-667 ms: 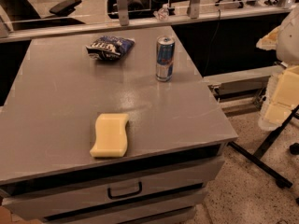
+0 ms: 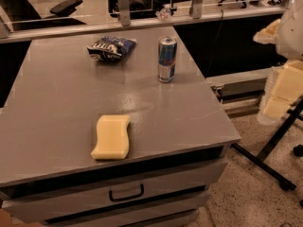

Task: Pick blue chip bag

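Observation:
The blue chip bag [image 2: 111,48], crinkled dark blue foil with white lettering, lies near the back edge of the grey table top [image 2: 61,103]. An upright blue-and-silver drink can [image 2: 166,59] stands to its right. My gripper [image 2: 280,90] shows as pale cream parts at the right edge of the camera view, off the table's right side, above table height and well away from the bag. It holds nothing that I can see.
A yellow sponge [image 2: 111,137] lies near the table's front edge. The table has drawers with a handle [image 2: 126,193] below. A black stand leg [image 2: 265,160] crosses the floor at right. A rail with posts [image 2: 124,6] runs behind the table.

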